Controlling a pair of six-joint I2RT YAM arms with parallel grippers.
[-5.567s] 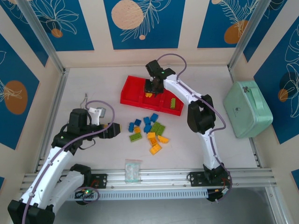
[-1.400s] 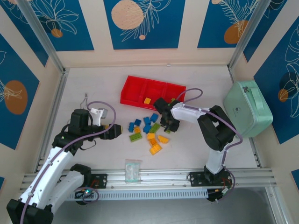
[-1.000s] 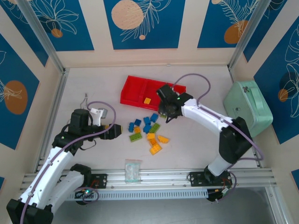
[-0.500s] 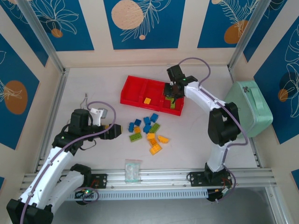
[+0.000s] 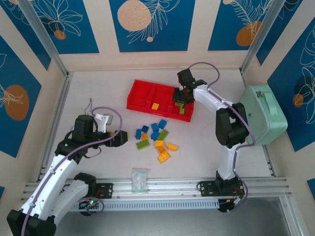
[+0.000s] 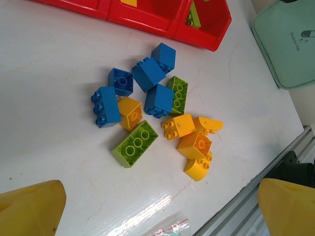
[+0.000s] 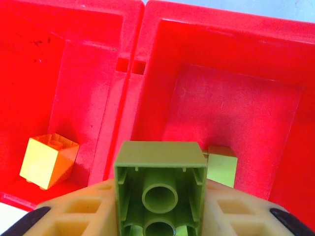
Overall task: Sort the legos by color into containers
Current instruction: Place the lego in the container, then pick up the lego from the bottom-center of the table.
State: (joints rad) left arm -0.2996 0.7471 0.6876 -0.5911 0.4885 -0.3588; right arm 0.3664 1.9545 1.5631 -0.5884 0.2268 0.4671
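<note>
So the right gripper (image 5: 181, 98) is pinching a green lego (image 7: 160, 189) over the red tray (image 5: 138, 98), right compartment; left gripper (image 6: 157, 209) hangs wide open near the loose legos (image 6: 158, 101).

Legos (image 6: 158, 101) near tray (image 6: 145, 17), perhaps a bag (image 6: 170, 230)

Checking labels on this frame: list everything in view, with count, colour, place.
red tray: one, three compartments, far centre of table
yellow lego in tray: one, middle compartment
green lego in tray: one, right compartment
held green lego: one, above right compartment
loose blue legos: five, pile mid-table
loose green legos: two, same pile
loose yellow legos: about five, same pile
clear bag: one, near edge
mint case: one, right side
left gripper: open, left of pile
right gripper: closed on held green lego
</note>
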